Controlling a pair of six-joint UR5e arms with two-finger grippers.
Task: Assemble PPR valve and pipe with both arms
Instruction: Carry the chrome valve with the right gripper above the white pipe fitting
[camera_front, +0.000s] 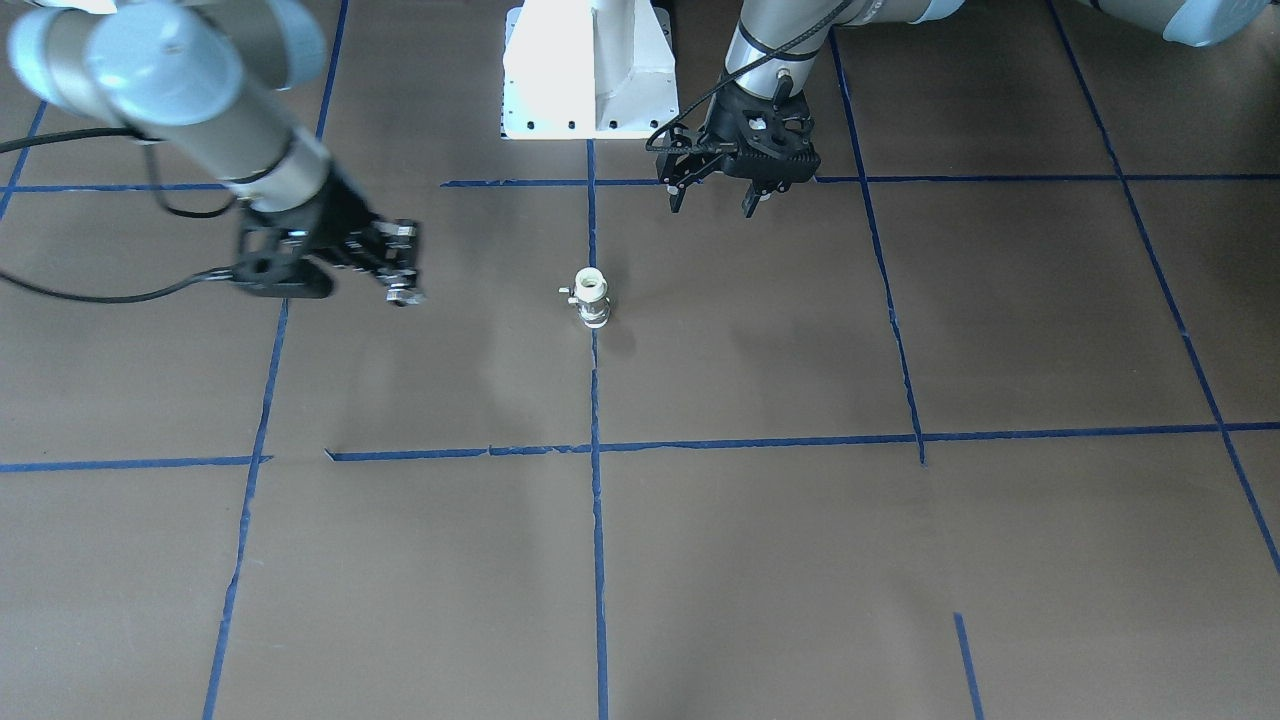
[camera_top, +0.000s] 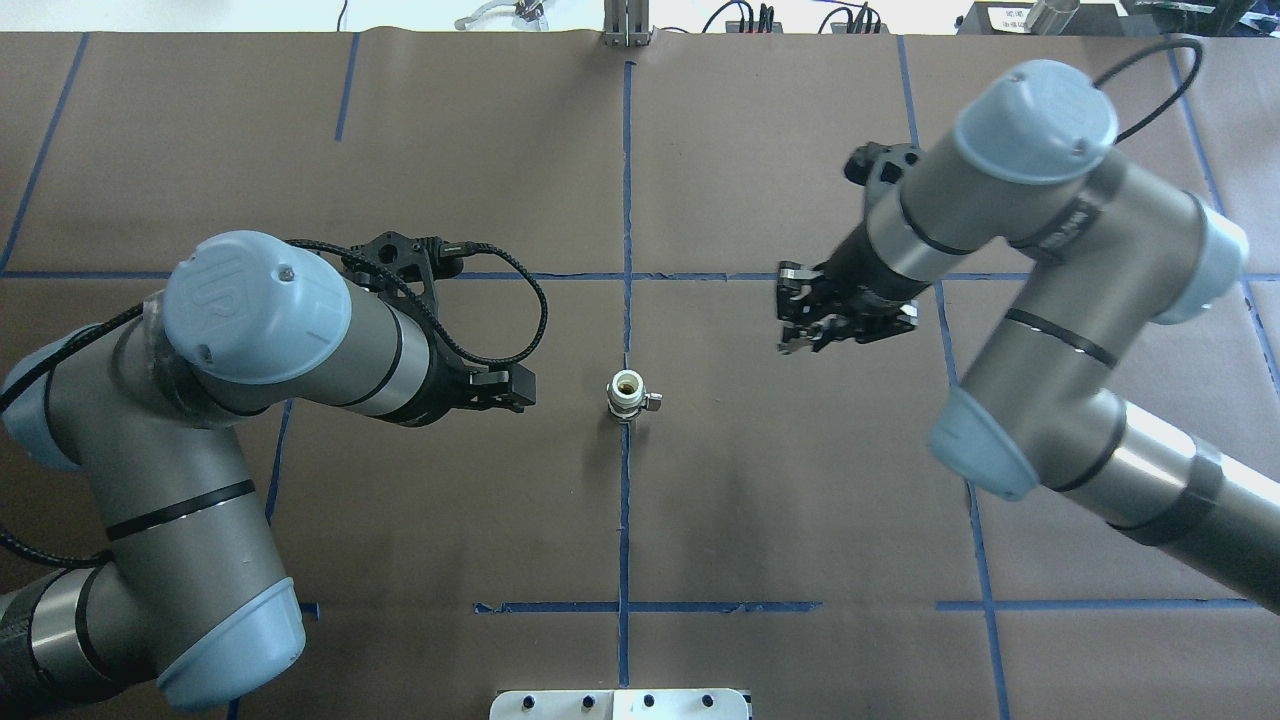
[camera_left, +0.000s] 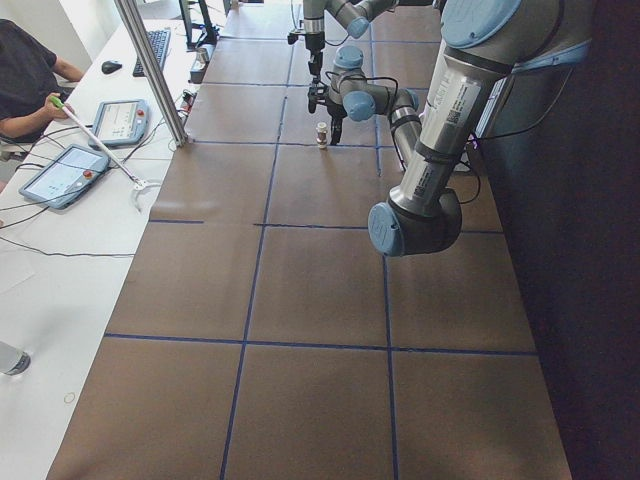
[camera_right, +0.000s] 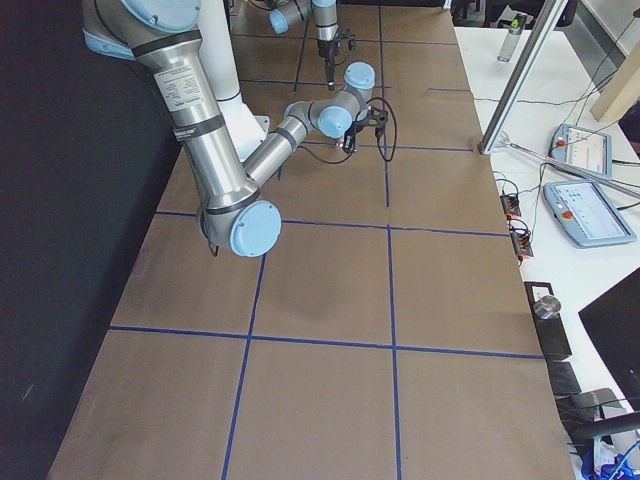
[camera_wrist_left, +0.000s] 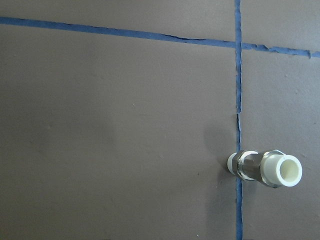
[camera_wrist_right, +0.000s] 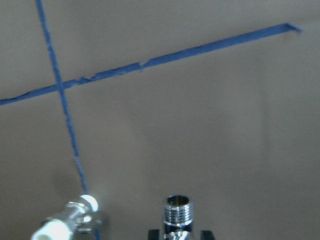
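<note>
The PPR valve (camera_front: 592, 299) stands upright on the brown table on the centre blue tape line, white open end up and side stub out; it also shows in the overhead view (camera_top: 627, 391), the left wrist view (camera_wrist_left: 265, 168) and, blurred, the right wrist view (camera_wrist_right: 65, 227). My right gripper (camera_front: 404, 290) is shut on the pipe (camera_wrist_right: 178, 214), a chrome threaded fitting, held above the table off to one side of the valve (camera_top: 803, 335). My left gripper (camera_front: 714, 202) is open and empty, hovering on the valve's other side, nearer the base.
The white pedestal base (camera_front: 590, 70) stands at the table's robot side. Blue tape lines (camera_front: 598, 520) grid the brown table. A metal pole (camera_left: 150, 70) and operator tablets (camera_left: 62, 175) stand beside the table.
</note>
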